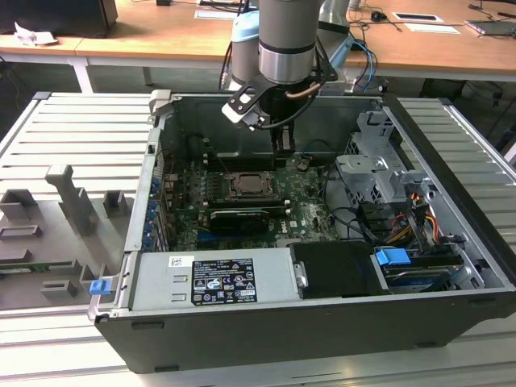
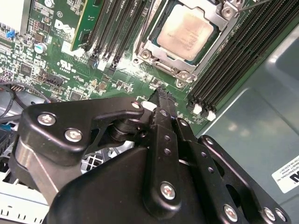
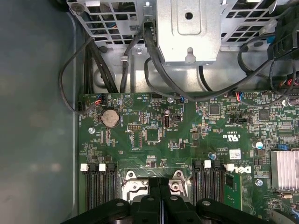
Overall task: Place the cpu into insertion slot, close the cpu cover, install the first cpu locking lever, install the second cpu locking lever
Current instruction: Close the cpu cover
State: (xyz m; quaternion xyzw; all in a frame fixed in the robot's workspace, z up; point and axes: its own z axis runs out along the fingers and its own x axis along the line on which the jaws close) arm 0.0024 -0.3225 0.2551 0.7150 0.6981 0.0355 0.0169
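Note:
The cpu (image 2: 187, 32), a pale silver square, lies in the insertion slot (image 1: 249, 186) on the green motherboard. The silver cpu cover (image 2: 150, 46) lies flat around it as a frame. A thin wire lever (image 2: 247, 5) shows beside one corner of the socket; how it stands I cannot tell. My gripper (image 1: 284, 148) hangs above the board just behind the socket, a little toward the case's rear wall. Its black fingers (image 2: 161, 95) are pressed together with nothing between them. In the first wrist view the gripper (image 3: 160, 184) is shut just above the socket's silver corners (image 3: 134, 187).
Black memory slots (image 2: 238, 51) flank the socket on both sides. A black card (image 1: 239, 218) lies in front of the socket. The grey power supply (image 1: 214, 278) fills the case front, and a drive cage (image 1: 375, 173) with cables stands at the exterior view's right. Grey fixtures (image 1: 72, 201) sit outside the case on the left.

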